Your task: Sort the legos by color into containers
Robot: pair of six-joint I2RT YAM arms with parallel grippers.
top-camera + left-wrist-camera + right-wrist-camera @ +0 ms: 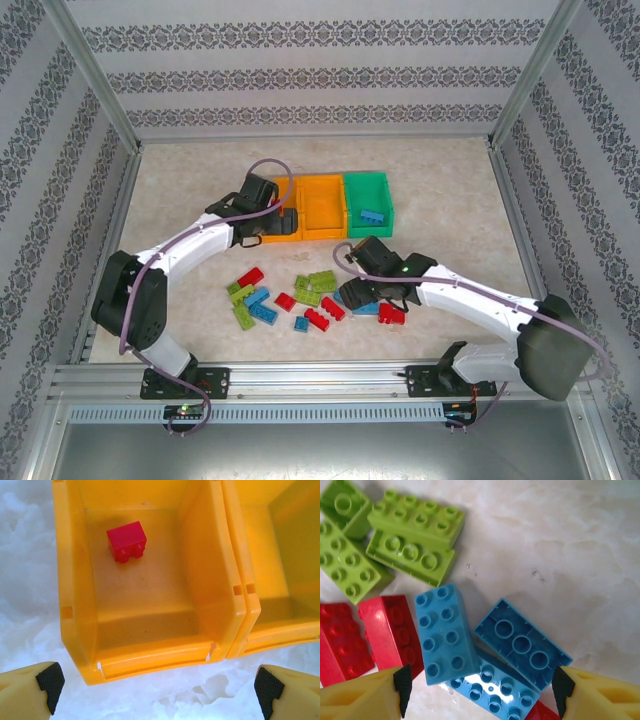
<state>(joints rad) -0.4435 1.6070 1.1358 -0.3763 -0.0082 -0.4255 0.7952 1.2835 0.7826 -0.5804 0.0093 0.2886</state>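
**Right gripper open above the blue bricks, one red brick already binned**

Hovering with the right gripper [482, 692] spread wide and empty above the loose legos [300, 295] on the table [450, 200]. Placed so, probably, to straddle the light blue brick [445, 632] below. Studs up there, with the long axis running from the near edge of the wrist view to the far edge and leaning a little left, so roughly crosswise to the line between the fingertips. Convenient for closing on its long sides.

Touching it on the right, a darker blue brick [522, 645], upside down with the hollow tubes showing, its long axis slanting from upper left to lower right. Also lying between the pads, so perhaps caught together. Partly under both, a third blue brick [492, 695], studs up. Around these, red bricks [390, 630] and lime green bricks [415, 530], not yet sorted.

Holding the left gripper [157, 687] likewise wide apart and empty, just before the short end of the left orange bin [75, 580]. Inside, near the far wall, one red brick [126, 541]. Touching this bin, the middle orange bin [285, 555]. Beyond that, the green bin [367, 185] with one blue brick [372, 215], likely the place for blue.
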